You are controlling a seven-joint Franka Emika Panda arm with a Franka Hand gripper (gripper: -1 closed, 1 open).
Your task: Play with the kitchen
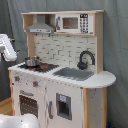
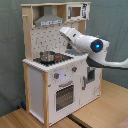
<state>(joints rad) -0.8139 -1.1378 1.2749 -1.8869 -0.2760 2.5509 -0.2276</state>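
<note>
The kitchen [image 1: 65, 95] is a white and light-wood toy set with a grey hood [image 1: 40, 26], a microwave [image 1: 72, 22], a black faucet [image 1: 86, 59], a grey sink [image 1: 75, 73] and an oven door [image 1: 29, 104]. A metal pot [image 2: 47, 55] sits on the stove. In the second exterior view the white arm [image 2: 90, 44] reaches in from the right. Its gripper [image 2: 63, 32] hangs in front of the kitchen, well short of the dotted back wall [image 2: 42, 39] under the hood [image 2: 50, 20]. In the first exterior view only a white arm part [image 1: 6, 47] shows at the left edge.
Two knobs [image 2: 57, 76] sit above the oven door [image 2: 64, 95]. The kitchen stands on a wooden floor [image 2: 100, 107] before a grey curtain [image 1: 117, 45]. A white rounded shape [image 1: 17, 121] fills the first exterior view's bottom left corner.
</note>
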